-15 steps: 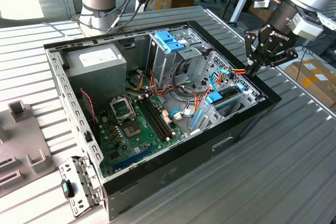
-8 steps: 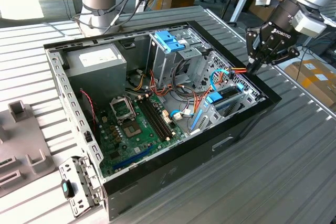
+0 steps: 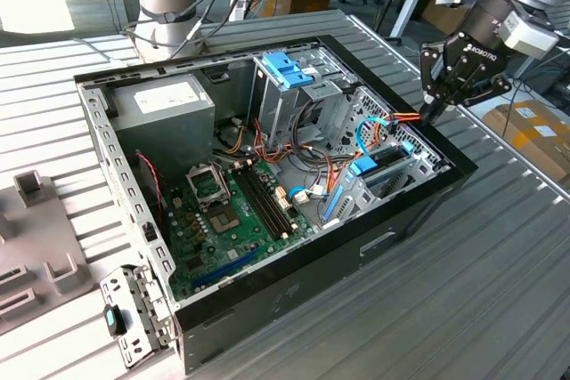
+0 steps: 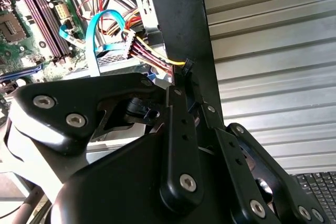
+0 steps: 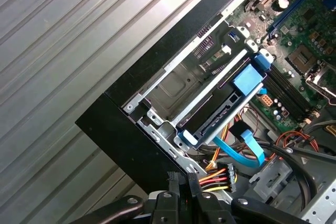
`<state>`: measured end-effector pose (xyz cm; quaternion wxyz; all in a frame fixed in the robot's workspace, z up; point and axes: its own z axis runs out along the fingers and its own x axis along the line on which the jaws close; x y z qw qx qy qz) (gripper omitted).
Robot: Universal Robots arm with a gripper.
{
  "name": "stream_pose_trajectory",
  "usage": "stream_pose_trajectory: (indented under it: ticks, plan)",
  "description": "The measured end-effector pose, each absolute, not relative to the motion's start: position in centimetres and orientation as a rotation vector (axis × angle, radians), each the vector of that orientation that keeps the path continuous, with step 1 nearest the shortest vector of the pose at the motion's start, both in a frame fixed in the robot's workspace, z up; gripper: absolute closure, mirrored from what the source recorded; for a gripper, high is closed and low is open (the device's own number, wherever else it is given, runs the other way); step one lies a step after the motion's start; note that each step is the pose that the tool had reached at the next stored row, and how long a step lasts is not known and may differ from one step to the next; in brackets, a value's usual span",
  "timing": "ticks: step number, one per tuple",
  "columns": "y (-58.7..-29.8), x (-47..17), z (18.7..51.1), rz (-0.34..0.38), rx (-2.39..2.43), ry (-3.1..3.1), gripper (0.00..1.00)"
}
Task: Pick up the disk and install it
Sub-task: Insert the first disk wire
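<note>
Where the case's corner bay sits: the disk [image 5: 215, 114] lies edge-on in the metal bay, blue rails along its side, a blue tab [image 5: 248, 81] at one end; in the exterior view it shows near the case's right wall [image 3: 378, 165].
Gripper: the gripper [image 3: 434, 111] hangs at that wall's rim, fingers drawn close together, pinching the wires of a red, yellow and black cable bundle [image 5: 215, 174].
Cable nearby: a blue flat cable [image 5: 239, 150] loops just beside the bay.
Case: the black computer case [image 3: 419, 198] lies open-side up, motherboard [image 3: 232, 211] exposed.
Surface: a ribbed grey metal table [image 3: 463, 309].
Room: wooden benches and cardboard boxes [image 3: 534, 126] beyond.
Edges: bare ribbed table runs outside the case's right wall.
</note>
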<state>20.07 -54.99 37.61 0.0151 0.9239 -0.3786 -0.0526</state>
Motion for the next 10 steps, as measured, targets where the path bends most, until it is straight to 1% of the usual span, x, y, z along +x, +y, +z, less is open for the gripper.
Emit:
stream_pose_trajectory:
  ticks: [10]
  plan:
    - [-55.0, 20.1, 38.7, -0.166, 2.878, -1.179, 0.81]
